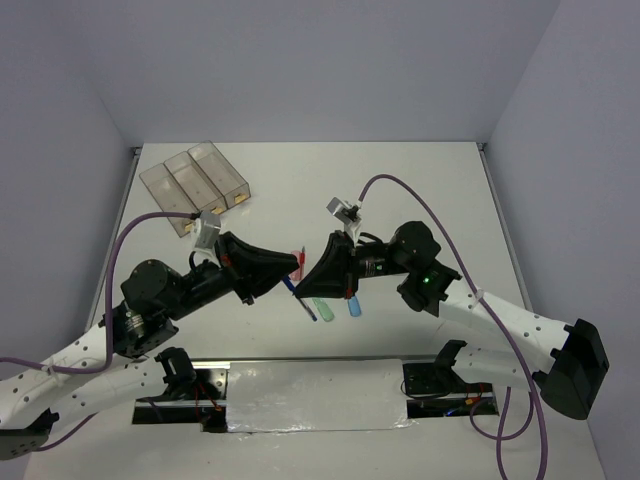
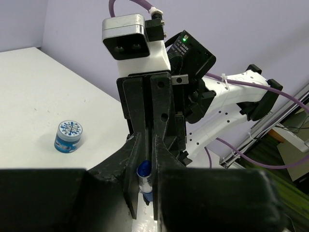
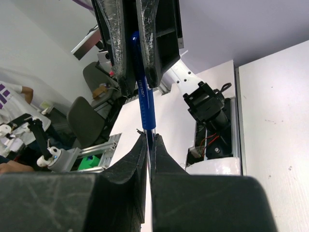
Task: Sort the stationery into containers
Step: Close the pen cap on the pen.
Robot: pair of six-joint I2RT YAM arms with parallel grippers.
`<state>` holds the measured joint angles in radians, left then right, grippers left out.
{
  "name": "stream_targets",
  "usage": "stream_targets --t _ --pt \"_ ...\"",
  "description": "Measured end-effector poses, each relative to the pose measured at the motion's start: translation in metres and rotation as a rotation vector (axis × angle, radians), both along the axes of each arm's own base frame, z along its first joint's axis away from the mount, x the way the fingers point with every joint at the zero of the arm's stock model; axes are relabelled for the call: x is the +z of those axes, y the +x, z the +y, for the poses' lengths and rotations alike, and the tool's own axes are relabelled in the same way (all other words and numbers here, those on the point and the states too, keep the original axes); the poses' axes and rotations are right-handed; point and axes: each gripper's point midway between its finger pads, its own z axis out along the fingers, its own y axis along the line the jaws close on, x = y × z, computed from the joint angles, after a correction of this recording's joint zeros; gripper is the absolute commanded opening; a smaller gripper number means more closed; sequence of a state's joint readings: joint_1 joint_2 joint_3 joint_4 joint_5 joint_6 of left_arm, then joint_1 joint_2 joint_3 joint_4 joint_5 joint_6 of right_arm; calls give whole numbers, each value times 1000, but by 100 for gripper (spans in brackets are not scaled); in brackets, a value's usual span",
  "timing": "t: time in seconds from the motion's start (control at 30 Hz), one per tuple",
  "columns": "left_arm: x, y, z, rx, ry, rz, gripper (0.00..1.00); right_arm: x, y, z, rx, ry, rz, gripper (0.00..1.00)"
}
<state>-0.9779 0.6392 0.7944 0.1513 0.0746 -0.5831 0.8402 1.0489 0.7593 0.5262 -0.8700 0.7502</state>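
**Top external.**
- The containers (image 1: 195,183): three clear bins joined in a row, at the far left of the table (image 1: 420,190).
- The blue pen (image 1: 303,302): at mid-table, slanting between your two arms.
- Your left gripper (image 1: 293,268) reaches in from the left to the pen's upper end. Your right gripper (image 1: 306,291) comes in from the right, just beside it.
- The red pen (image 1: 300,260) shows partly behind the left fingertips.
- The green bar (image 1: 322,305) and the blue bar (image 1: 354,307) lie on the table below the right gripper.

**Left wrist.**
- Your left fingers are clamped on the pen's blue end.
- The right gripper stands opposite with its fingers pressed together.
- One small round tub stands on the table, well apart to the side.

**Right wrist.**
- Your right fingers are closed on the pen's middle.
- The barrel runs up to the left fingers, which pinch it from both sides, clear of the table.
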Motion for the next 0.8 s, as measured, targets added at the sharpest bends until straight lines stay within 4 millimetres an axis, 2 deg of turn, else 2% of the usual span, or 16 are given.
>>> stream_targets --t 0.23,0.8 --pt "2 0 -4 -12 -14 -9 0 3 -1 0 6 8 -9 0" --pt "29 -1 -1 -16 -170 -62 0 30 1 2 10 64 0 0"
